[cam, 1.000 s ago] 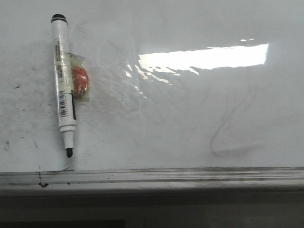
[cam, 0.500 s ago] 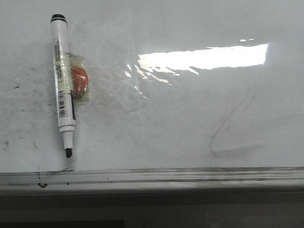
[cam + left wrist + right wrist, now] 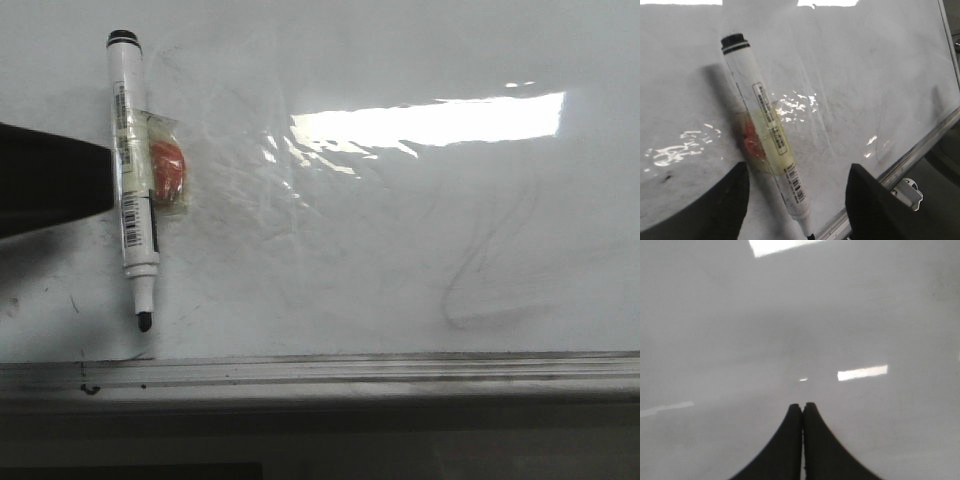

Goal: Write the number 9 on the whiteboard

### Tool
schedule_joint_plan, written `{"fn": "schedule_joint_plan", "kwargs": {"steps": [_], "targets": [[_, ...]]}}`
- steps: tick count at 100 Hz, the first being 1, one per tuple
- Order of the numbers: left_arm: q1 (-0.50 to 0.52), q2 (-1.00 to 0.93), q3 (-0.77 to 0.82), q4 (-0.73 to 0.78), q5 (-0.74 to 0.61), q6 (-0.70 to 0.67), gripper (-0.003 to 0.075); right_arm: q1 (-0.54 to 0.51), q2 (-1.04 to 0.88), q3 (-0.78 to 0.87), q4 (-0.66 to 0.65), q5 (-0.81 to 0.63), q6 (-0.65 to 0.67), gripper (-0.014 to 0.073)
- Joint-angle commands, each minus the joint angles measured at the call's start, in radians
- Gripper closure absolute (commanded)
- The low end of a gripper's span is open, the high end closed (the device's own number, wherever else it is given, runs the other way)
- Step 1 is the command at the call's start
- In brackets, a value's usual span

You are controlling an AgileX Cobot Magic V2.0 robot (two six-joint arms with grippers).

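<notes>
Marker (image 3: 134, 180) lies uncapped on the whiteboard (image 3: 400, 260), tip toward the rail; no 9 drawn. Looks light, rigid, slick plastic; taped orange blob mid-barrel, best pinched there. Left gripper (image 3: 795, 200) spread wide around barrel, not touching. Right gripper (image 3: 802, 412) closed, empty.

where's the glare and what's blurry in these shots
Front view: a bright window-shaped glare patch on the whiteboard; the left hand enters as a dark, out-of-focus shape. Left wrist view: small glints beside the sharply focused marker. Right wrist view: soft and hazy, with two reflected light bars.
</notes>
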State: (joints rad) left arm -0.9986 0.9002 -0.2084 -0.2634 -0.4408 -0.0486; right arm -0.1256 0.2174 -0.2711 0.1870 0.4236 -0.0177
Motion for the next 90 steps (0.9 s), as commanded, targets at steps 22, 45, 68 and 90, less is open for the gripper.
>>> {"fn": "schedule_joint_plan", "kwargs": {"steps": [22,45,68,90], "targets": [[-0.040,0.159,-0.029,-0.054,-0.220,-0.052,0.0337,0.001,0.019,-0.025,0.002,-0.081,-0.001,0.0657],[-0.040,0.244,-0.029,-0.120,-0.254,-0.052,0.0391,0.051,0.019,-0.025,0.002,-0.081,-0.001,0.0657],[-0.040,0.292,-0.029,-0.120,-0.254,-0.090,0.0584,0.200,0.019,-0.025,-0.008,-0.081,-0.007,0.0657],[-0.040,0.292,-0.029,-0.109,-0.254,-0.090,0.0741,0.416,0.030,-0.033,-0.028,-0.014,-0.023,0.0657]]}}
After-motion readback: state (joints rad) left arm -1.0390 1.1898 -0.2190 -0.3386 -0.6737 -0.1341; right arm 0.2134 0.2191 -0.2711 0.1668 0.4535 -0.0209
